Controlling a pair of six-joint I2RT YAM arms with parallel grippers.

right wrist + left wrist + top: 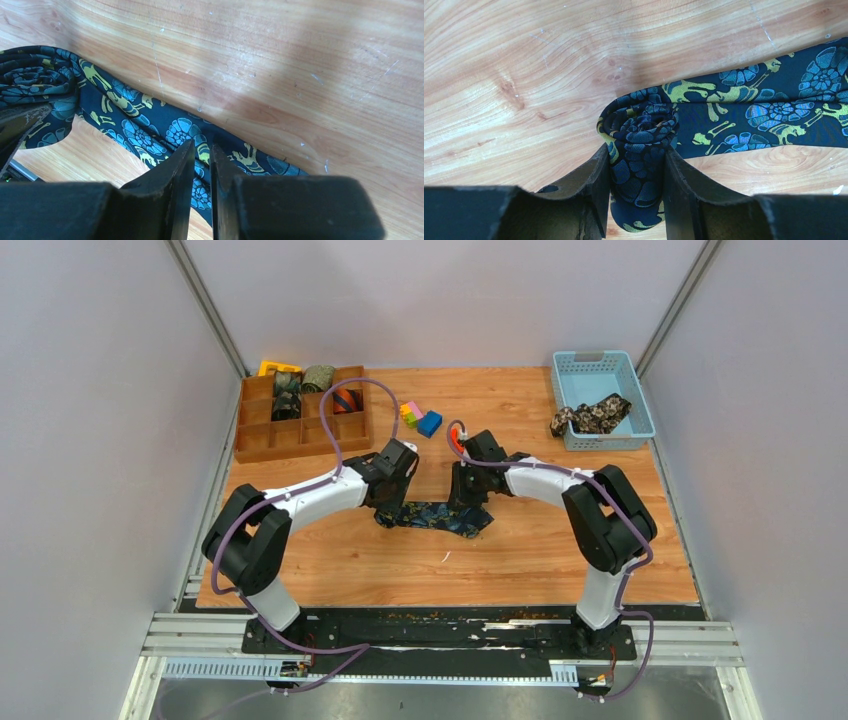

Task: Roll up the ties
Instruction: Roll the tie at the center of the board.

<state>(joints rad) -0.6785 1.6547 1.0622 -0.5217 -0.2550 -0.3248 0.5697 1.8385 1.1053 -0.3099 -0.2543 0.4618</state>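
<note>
left end effector (392, 502) clamped on the coiled end of the navy paisley tie (440, 517), mid-desk (550, 560).

top view: right end effector (465, 498) down on the same tie just beside the left; three rolled ties (318, 378) in the back compartments of the wooden organiser (300, 445) at far left; black-tan tie (592, 417) draped over the left wall of the blue basket (641, 425) at far right; coloured blocks (420, 418) between. left wrist view: fingers (596, 185) pressed on both sides of the small coil, loose strip running off to the right, flat on the wood. right wrist view: fingers (170, 185) almost together over the flat strip, only a thin slit between; cannot tell whether any fabric is pinched.
</note>
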